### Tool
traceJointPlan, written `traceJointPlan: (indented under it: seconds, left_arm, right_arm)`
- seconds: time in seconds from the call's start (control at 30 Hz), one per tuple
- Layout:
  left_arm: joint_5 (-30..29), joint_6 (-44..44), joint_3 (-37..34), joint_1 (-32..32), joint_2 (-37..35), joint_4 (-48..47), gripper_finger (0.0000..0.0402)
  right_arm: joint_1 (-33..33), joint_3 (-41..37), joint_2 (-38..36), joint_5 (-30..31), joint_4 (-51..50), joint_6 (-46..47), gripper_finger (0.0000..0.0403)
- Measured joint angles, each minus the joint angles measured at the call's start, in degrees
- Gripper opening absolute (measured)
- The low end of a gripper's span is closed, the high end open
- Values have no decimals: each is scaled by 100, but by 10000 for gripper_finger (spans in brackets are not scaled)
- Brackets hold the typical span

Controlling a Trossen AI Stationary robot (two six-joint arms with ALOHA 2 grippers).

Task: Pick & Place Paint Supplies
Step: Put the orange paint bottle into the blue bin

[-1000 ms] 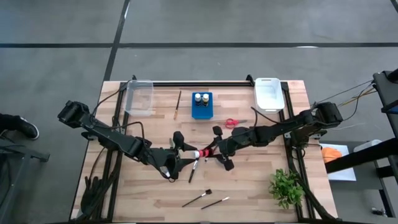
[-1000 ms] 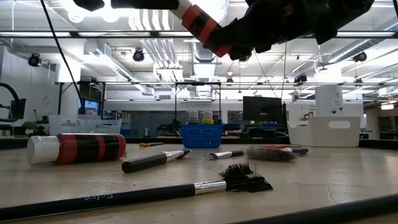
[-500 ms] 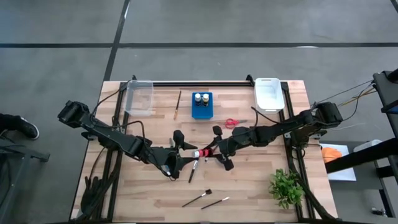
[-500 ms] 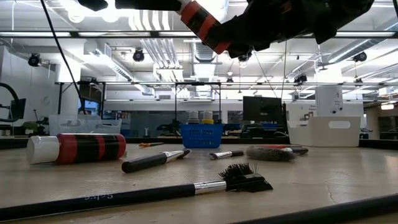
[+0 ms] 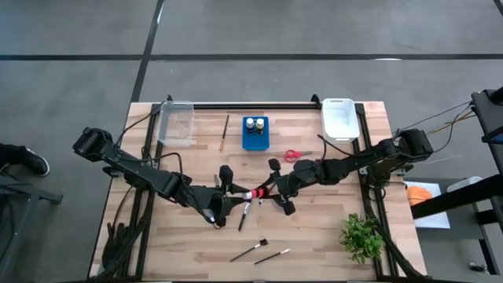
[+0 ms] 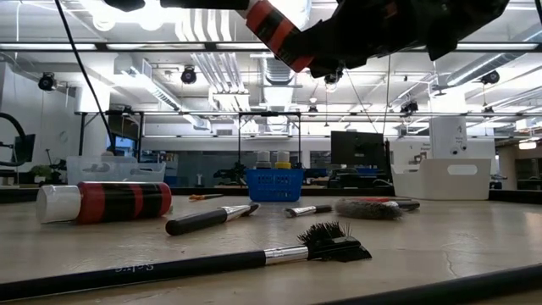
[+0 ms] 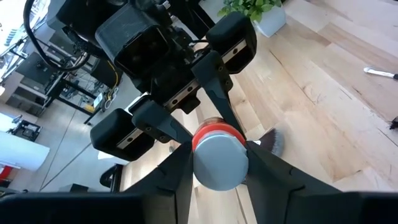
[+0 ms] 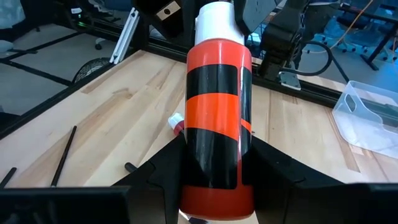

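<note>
- Mid-counter (image 5: 314, 236), a red-and-black striped bottle (image 5: 255, 192) hangs in the air between the two hands, white cap toward the left arm.
- Right hand (image 5: 273, 189): clenched on the bottle's striped body; in its wrist view the bottle (image 8: 217, 118) sits tight between both fingers (image 8: 273, 168).
- Left hand (image 5: 233, 196): fingers (image 7: 168, 174) flank the white cap (image 7: 219, 163) on both sides, close against it; cannot tell whether they truly grip or only bracket it.
- Low view: the held bottle (image 6: 279, 34) is well above the counter, tilted, dark hand over it.
- A second striped bottle (image 6: 102, 202) lies on its side on the counter, below and apart from the hands.
- Brushes: one (image 5: 243, 214) just beneath the left hand; two more (image 5: 249, 251) lie nearer the counter's front edge.
- Red scissors (image 5: 295, 155) lie beyond the right hand, near the blue holder (image 5: 255, 134).
- Clear bin (image 5: 175, 123) and white bin (image 5: 339, 118) sit at the far corners; plant (image 5: 361, 236) near the right arm's side.
</note>
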Motion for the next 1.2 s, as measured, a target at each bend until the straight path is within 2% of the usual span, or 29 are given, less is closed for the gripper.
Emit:
traceJointPlan:
  seconds: [0.23, 0.43, 0.8, 0.93, 1.1, 1.2]
  left_arm:
    - [4, 21, 0, 3, 0, 68, 131]
    - [4, -13, 2, 3, 0, 82, 122]
    - [-37, -111, 2, 14, -7, 59, 122]
    - [-47, -302, 2, 14, -53, -96, 122]
    - [-174, -792, 27, 21, -266, -456, 122]
    - [-269, -1390, 231, 27, -344, -930, 122]
  right_arm:
    - [14, 0, 0, -16, 33, -202, 136]
    - [17, 0, 0, -5, 56, -362, 148]
    - [122, 11, -13, 354, 251, -504, 272]
    - [195, 11, -13, 784, 161, -582, 296]
    - [352, 11, -13, 1559, -15, -780, 300]
    - [438, 11, -11, 2012, -15, -849, 301]
